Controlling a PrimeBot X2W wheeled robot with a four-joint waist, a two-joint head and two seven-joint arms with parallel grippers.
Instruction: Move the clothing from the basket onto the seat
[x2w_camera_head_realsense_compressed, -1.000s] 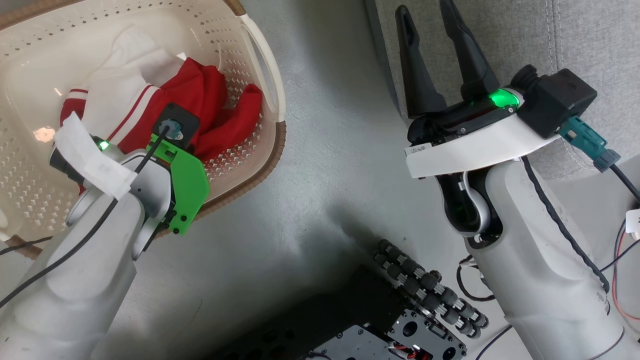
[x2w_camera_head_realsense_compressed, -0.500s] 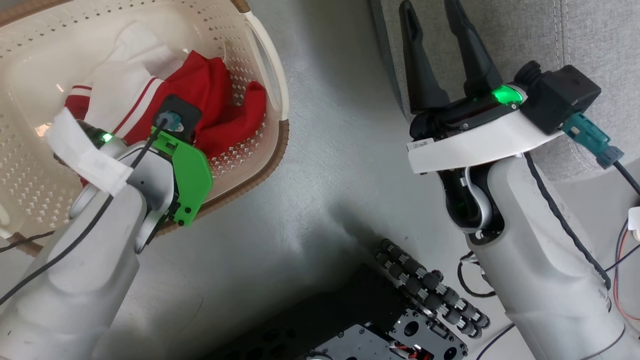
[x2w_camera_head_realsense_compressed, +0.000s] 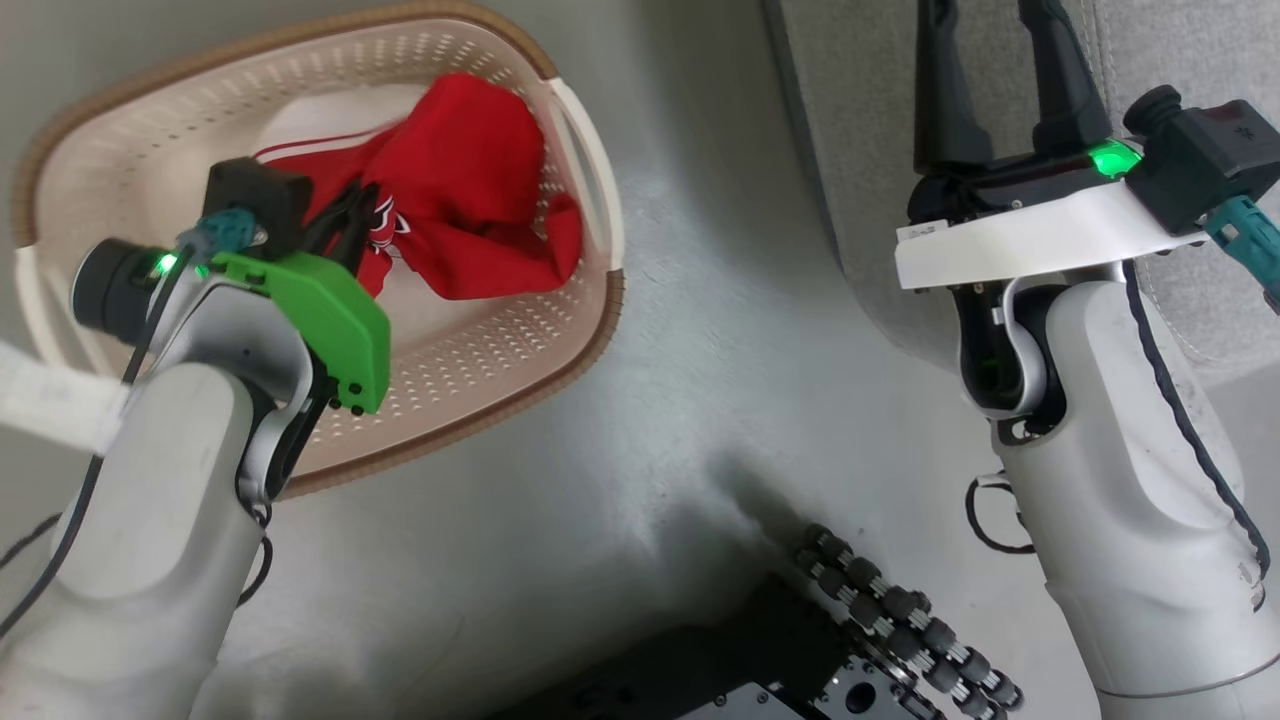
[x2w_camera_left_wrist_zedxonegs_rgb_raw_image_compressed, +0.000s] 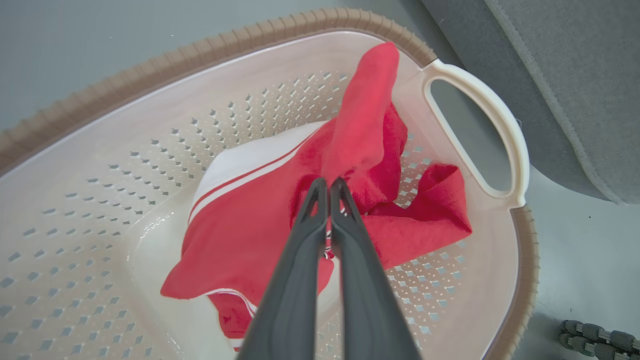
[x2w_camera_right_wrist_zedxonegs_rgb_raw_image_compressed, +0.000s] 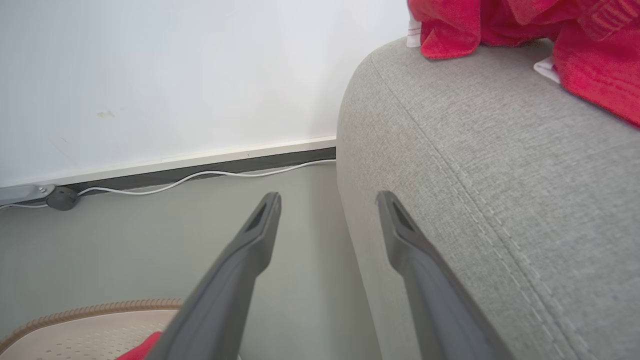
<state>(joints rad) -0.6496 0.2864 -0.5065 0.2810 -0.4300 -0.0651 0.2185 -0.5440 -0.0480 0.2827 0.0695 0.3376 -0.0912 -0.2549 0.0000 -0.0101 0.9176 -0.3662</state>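
My left gripper (x2w_camera_left_wrist_zedxonegs_rgb_raw_image_compressed: 329, 184) is pinched shut on a fold of the red sports garment (x2w_camera_left_wrist_zedxonegs_rgb_raw_image_compressed: 250, 235), which is bunched up around the fingertips, its white striped panel trailing toward the bottom of the basket (x2w_camera_left_wrist_zedxonegs_rgb_raw_image_compressed: 150, 70). The cloth is inside the basket's walls, and one red flap rises against the far wall near the brown rim. The cream handle (x2w_camera_left_wrist_zedxonegs_rgb_raw_image_compressed: 500, 130) on the seat side is close to the cloth. Past it a strip of bare grey floor (x2w_camera_head_realsense_compressed: 700, 380) separates the basket from the seat (x2w_camera_right_wrist_zedxonegs_rgb_raw_image_compressed: 500, 175). My right gripper (x2w_camera_right_wrist_zedxonegs_rgb_raw_image_compressed: 328, 198) hangs beside the seat's rounded edge, jaws wide with nothing in them. On top of the seat lies a second red garment (x2w_camera_right_wrist_zedxonegs_rgb_raw_image_compressed: 595, 65). Beyond is a white wall (x2w_camera_right_wrist_zedxonegs_rgb_raw_image_compressed: 175, 75) with a dark skirting (x2w_camera_right_wrist_zedxonegs_rgb_raw_image_compressed: 200, 170) and a white cable (x2w_camera_right_wrist_zedxonegs_rgb_raw_image_compressed: 150, 187) along it. Compared with a second ago, my head camera has shifted to take in the basket's far rim, and the garment, then spread low with more white showing, is now gathered upward.
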